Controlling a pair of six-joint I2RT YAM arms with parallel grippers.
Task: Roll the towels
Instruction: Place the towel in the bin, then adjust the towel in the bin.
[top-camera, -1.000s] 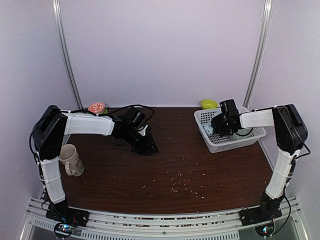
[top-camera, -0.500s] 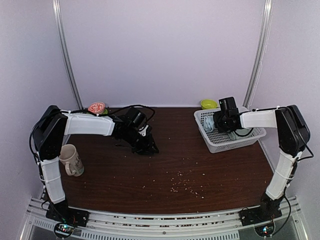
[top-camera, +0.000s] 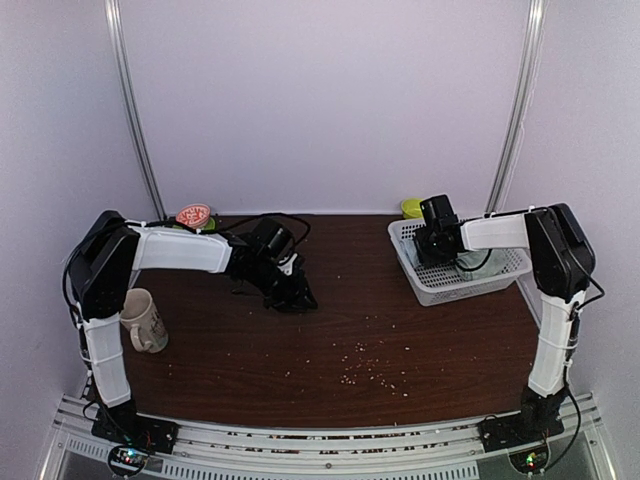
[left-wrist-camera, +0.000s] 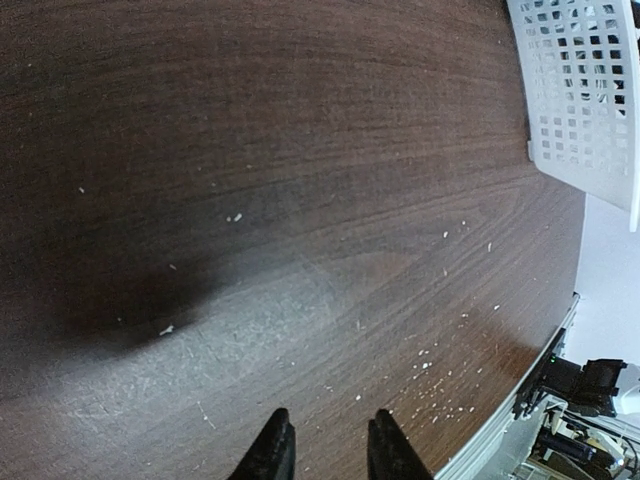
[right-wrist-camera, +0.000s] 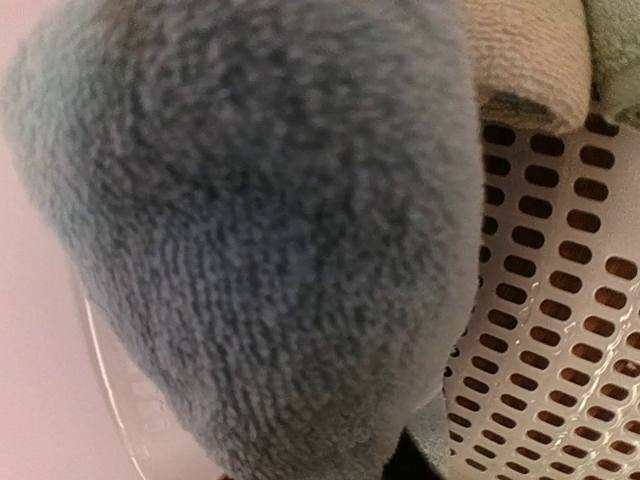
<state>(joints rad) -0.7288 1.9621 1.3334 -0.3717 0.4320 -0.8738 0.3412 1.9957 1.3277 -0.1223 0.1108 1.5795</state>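
The light blue towel (right-wrist-camera: 250, 230) fills the right wrist view, bulging right against the camera inside the white basket (right-wrist-camera: 560, 330). A second pale cloth (right-wrist-camera: 530, 60) lies beyond it in the basket; a dark mark shows on it. My right gripper (top-camera: 430, 245) is down in the basket's left end, part open at the blue towel, with its fingers almost wholly hidden by the cloth. My left gripper (top-camera: 300, 297) rests low over the bare table left of centre. Its jaws (left-wrist-camera: 328, 415) stand a little apart and hold nothing.
The white perforated basket (top-camera: 470, 290) stands at the back right, with a green bowl (top-camera: 417, 207) behind it. A mug (top-camera: 145, 320) stands at the left edge, a red-topped item (top-camera: 193, 214) at the back left. Crumbs (top-camera: 365, 365) are scattered on the brown table.
My right gripper has moved a little left inside the basket. The left arm has barely moved.
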